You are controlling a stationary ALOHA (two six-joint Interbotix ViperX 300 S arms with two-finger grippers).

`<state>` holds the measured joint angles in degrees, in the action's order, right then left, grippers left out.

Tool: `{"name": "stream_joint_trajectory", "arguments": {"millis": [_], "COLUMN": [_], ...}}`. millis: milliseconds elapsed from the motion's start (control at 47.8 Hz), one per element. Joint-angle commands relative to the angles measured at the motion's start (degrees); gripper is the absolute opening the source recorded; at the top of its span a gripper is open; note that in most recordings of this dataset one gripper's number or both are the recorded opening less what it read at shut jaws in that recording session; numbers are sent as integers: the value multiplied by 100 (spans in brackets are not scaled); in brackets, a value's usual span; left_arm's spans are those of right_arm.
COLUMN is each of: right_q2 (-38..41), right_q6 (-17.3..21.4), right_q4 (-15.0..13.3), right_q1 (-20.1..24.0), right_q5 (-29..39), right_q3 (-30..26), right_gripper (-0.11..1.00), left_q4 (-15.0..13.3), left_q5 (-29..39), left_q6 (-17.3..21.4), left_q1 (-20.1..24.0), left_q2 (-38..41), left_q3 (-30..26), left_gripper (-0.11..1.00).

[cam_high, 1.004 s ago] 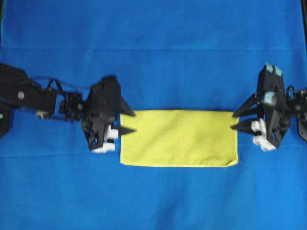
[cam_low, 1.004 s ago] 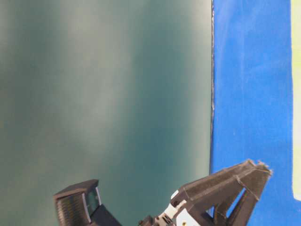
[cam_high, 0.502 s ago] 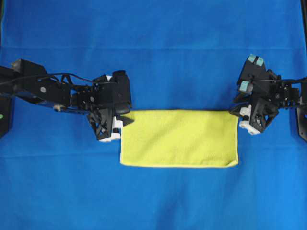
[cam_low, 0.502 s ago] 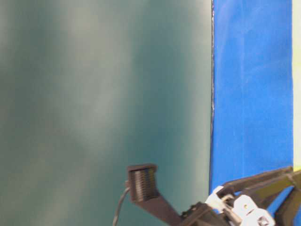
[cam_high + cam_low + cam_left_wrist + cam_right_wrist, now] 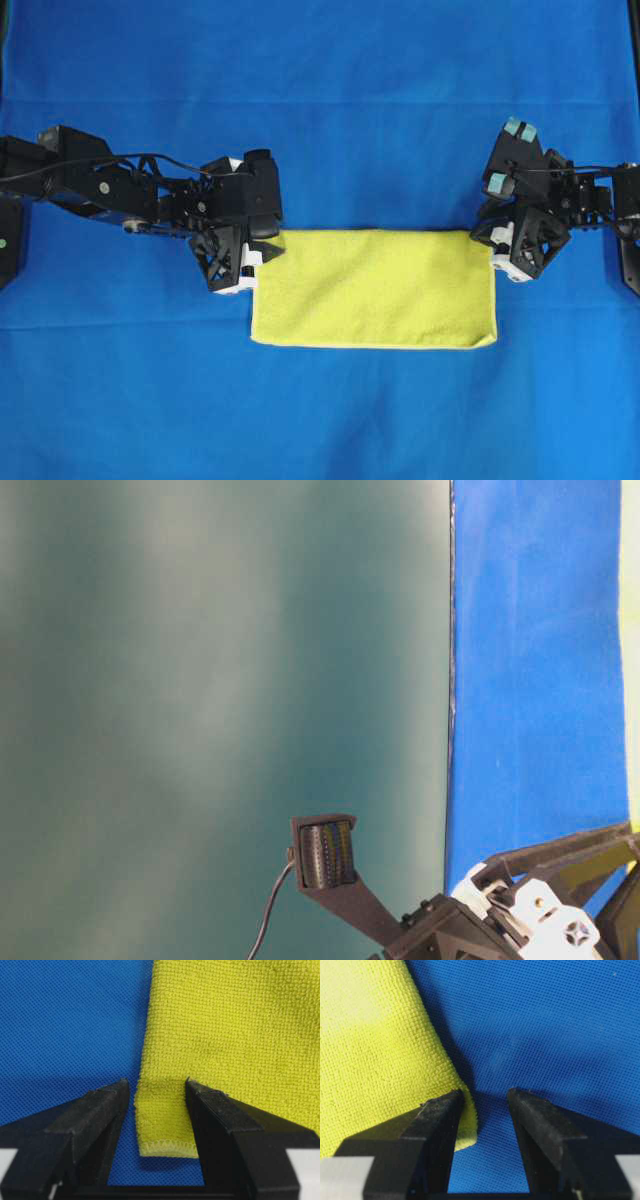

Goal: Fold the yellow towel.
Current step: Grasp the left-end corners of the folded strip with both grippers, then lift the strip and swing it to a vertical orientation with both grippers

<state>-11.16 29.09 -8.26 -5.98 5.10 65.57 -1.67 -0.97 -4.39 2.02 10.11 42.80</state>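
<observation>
We see the yellow towel folded into a rectangle on the blue worktop. Overhead, both tools' tips are hidden. The wrist views show the left tool parted astride the towel's corner, the right tool parted at another corner, gripping nothing.

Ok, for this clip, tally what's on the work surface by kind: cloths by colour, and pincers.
Yellow towel: 1
Blue table cover: 1
Pincers: 2, the left pincer straddling a towel corner and the right pincer at the opposite corner
Total: 4
</observation>
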Motion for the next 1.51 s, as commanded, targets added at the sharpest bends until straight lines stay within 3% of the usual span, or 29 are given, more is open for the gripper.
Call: {"name": "stream_joint_trajectory", "arguments": {"millis": [0, 105, 251, 314, 669, 1130, 1485], "right_q2": [18, 9, 0, -26, -686, -2795, -3208], "right_q6": [18, 26, 35, 35, 26, 26, 35], "right_q4": [9, 18, 193, 264, 264, 132, 44], "right_q1": [62, 264, 413, 404, 316, 316, 141], "right_q5": [26, 35, 79, 141, 545, 2145, 2294], "right_q3": [-44, -62, -70, -62, -141, -589, -686], "right_gripper": [49, 39, 1, 1, 1, 1, 1], "left_q4": [0, 9, 0, 0, 9, 0, 9], "left_q5": [141, 334, 563, 615, 747, 1960, 1925], "left_q6": [-18, -62, -79, -79, -97, -79, -18], "left_q1": [9, -18, -53, -53, -53, -53, -53], "left_q2": [26, 44, 79, 79, -53, -1749, -2268], "left_q3": [-18, -105, -202, -229, -325, -791, -817], "left_gripper": [47, 38, 10, 3, 3, 3, 3]}}
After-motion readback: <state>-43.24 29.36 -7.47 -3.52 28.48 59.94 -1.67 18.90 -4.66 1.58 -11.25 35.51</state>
